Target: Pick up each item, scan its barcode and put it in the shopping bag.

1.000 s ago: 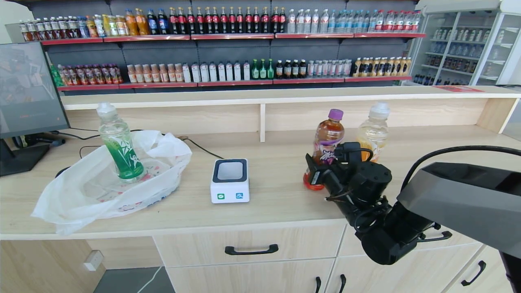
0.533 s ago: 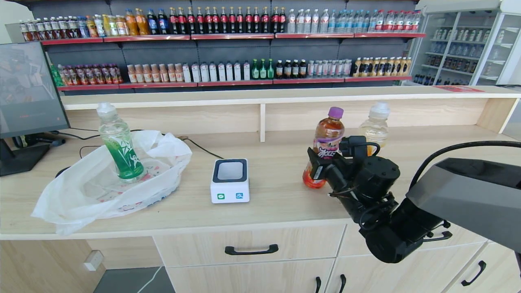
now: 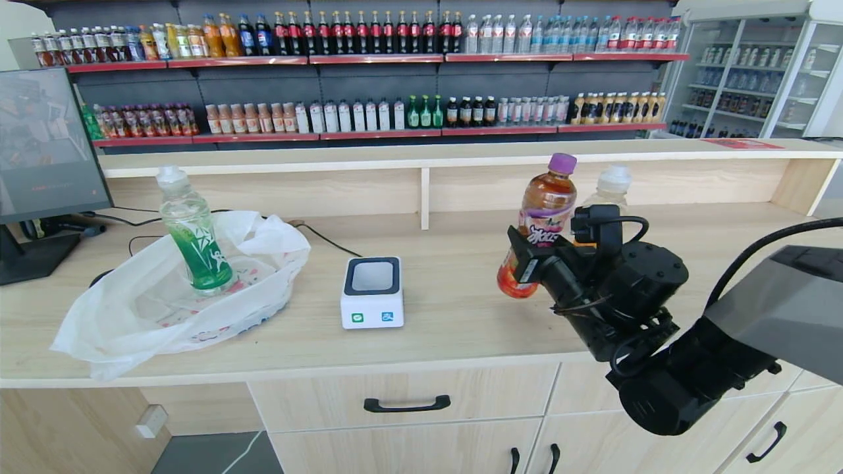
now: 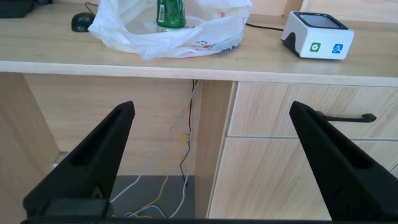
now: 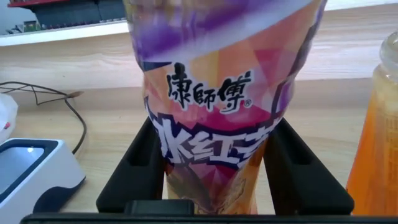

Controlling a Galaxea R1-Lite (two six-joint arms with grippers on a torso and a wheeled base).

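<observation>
Since its barcode presumably must meet the scanner (image 3: pixel 372 291) before bagging, the purple-capped tea bottle (image 3: pixel 545 204) hangs tilted above the counter (image 3: pixel 448 316), clamped at its waist by the right gripper (image 3: pixel 537 263). The left gripper (image 4: pixel 211 115) sits spread wide and empty below the counter's edge.

Right wrist view: the purple-capped bottle (image 5: pixel 214 93) runs off the picture at both ends, so we see neither cap nor base. The white-capped bottle (image 5: pixel 379 124) is cut by an edge, the scanner (image 5: pixel 31 171) by a corner.

Head view: the right claw (image 3: pixel 556 245) and its arm cover the white-capped bottle below its shoulder.

Left wrist view: the green bottle (image 4: pixel 170 12) loses its upper part at the edge.

The shelf bottles (image 3: pixel 369 33) are small, but we can tell many apart by colour.
</observation>
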